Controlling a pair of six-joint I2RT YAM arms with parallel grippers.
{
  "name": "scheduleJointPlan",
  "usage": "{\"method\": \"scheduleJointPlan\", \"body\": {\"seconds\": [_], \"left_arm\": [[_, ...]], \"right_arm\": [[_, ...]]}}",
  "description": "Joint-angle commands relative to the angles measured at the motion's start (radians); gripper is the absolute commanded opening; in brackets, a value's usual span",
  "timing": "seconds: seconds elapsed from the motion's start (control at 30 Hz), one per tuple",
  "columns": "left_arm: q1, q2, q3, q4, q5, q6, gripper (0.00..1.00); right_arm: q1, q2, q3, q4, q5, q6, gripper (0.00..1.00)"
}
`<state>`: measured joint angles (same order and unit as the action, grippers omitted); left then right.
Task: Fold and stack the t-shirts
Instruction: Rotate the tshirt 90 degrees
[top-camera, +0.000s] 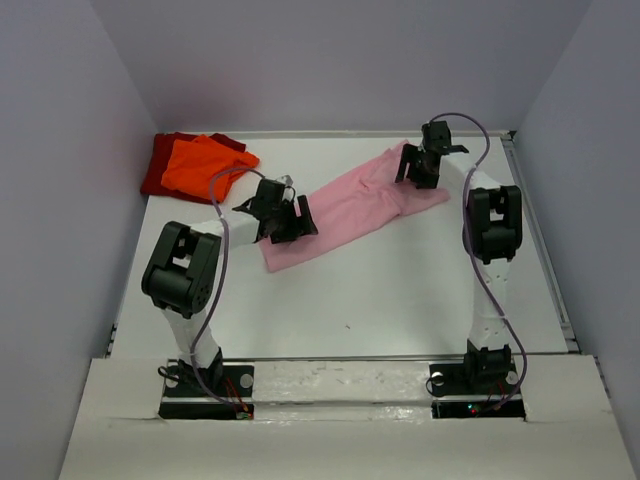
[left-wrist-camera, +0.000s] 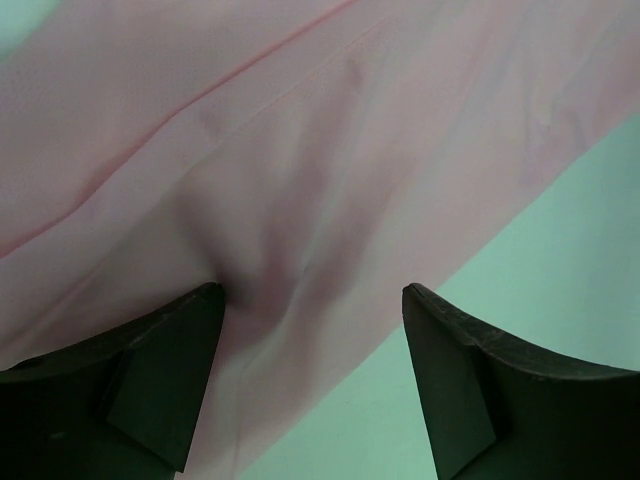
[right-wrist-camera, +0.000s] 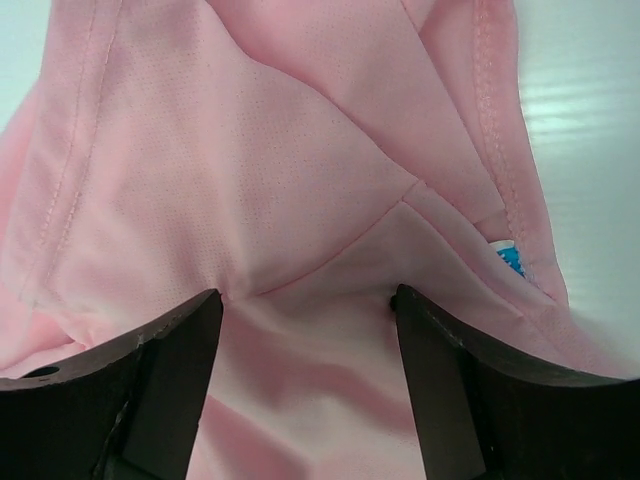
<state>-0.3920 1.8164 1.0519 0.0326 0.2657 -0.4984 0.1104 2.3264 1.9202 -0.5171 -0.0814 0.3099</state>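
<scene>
The light pink t-shirt (top-camera: 350, 205) lies in a long diagonal band across the middle of the table. My left gripper (top-camera: 297, 222) is down on its lower left end, open. In the left wrist view the left fingertip (left-wrist-camera: 190, 320) presses a crease into the pink cloth (left-wrist-camera: 300, 150) while the other fingertip hangs over bare table. My right gripper (top-camera: 418, 170) is open on the upper right end; both its tips dent the pink fabric (right-wrist-camera: 250, 150) beside the neck label (right-wrist-camera: 510, 258). The orange t-shirt (top-camera: 205, 165) lies on the dark red one (top-camera: 160, 165) at the far left corner.
Grey walls enclose the white table (top-camera: 400, 290) on the left, back and right. A metal rail (top-camera: 545, 250) runs along the table's right edge. Both arm bases (top-camera: 205, 385) are bolted at the near edge.
</scene>
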Motion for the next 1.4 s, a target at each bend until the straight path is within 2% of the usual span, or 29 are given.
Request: {"method": "scheduleJointPlan", "body": {"seconds": [0.0,0.2,0.4,0.6,0.73,0.83,0.97,1.1,1.23,1.27,1.37], "left_arm": [[-0.037,-0.058,-0.142,-0.04,0.049,-0.051,0.86],[-0.131,-0.146,-0.309,0.094,0.096,-0.159,0.86],[-0.289,-0.198,-0.366,0.159,0.09,-0.261,0.86],[-0.464,-0.151,-0.343,0.246,0.101,-0.374,0.86],[-0.577,-0.054,-0.235,0.294,0.122,-0.425,0.86],[-0.622,0.015,-0.146,0.299,0.13,-0.431,0.86],[-0.66,0.034,-0.084,0.299,0.121,-0.436,0.85],[-0.66,-0.041,0.017,0.187,0.089,-0.378,0.85],[-0.648,-0.132,0.189,-0.029,0.014,-0.273,0.86],[-0.625,-0.144,0.248,-0.066,0.009,-0.246,0.86],[-0.556,-0.207,0.28,-0.086,0.006,-0.233,0.87]], "right_arm": [[0.002,0.063,0.104,-0.023,-0.182,0.001,0.75],[0.002,0.137,0.192,0.006,-0.433,0.011,0.75],[0.025,0.143,0.218,0.04,-0.428,-0.005,0.78],[0.044,0.172,0.243,0.043,-0.477,-0.003,0.78],[0.063,0.186,0.241,0.046,-0.512,-0.012,0.78],[0.081,0.186,0.234,0.045,-0.529,-0.023,0.78],[0.081,0.16,0.229,0.04,-0.535,-0.038,0.78],[0.081,0.088,0.227,0.037,-0.532,-0.064,0.79],[0.081,-0.005,0.238,0.037,-0.54,-0.052,0.79],[0.081,-0.047,0.235,0.035,-0.537,-0.046,0.79],[0.081,-0.12,0.185,0.035,-0.491,-0.043,0.79]]}}
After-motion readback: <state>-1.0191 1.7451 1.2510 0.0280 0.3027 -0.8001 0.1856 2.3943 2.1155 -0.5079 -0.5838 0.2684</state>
